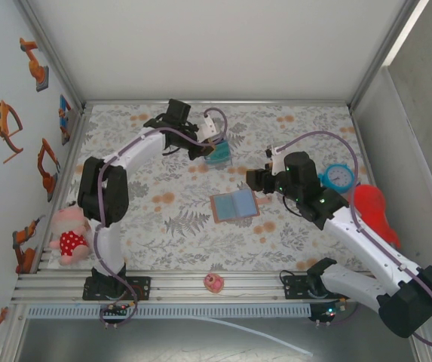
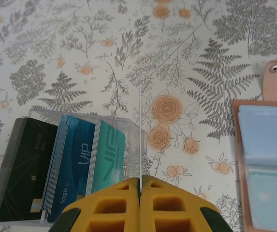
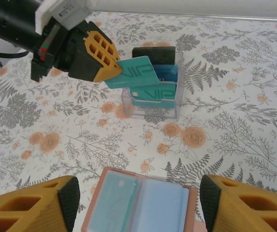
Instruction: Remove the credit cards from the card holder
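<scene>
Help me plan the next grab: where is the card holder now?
The open card holder lies flat near the middle of the table in the top view, beside the open right gripper, with the clear card box just behind it.

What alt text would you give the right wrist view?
The left gripper pinches a thin teal card marked VIP over a clear plastic box holding more cards, teal and black. Nearer, a tan leather-like wallet with blue-grey pockets lies open on the floral tablecloth between the open fingers of the right gripper.

Tan-brown card holder (image 1: 234, 205), pale blue pockets; teal card (image 3: 136, 72); white counter (image 1: 163, 226) patterned with grey ferns and orange roses.
</scene>
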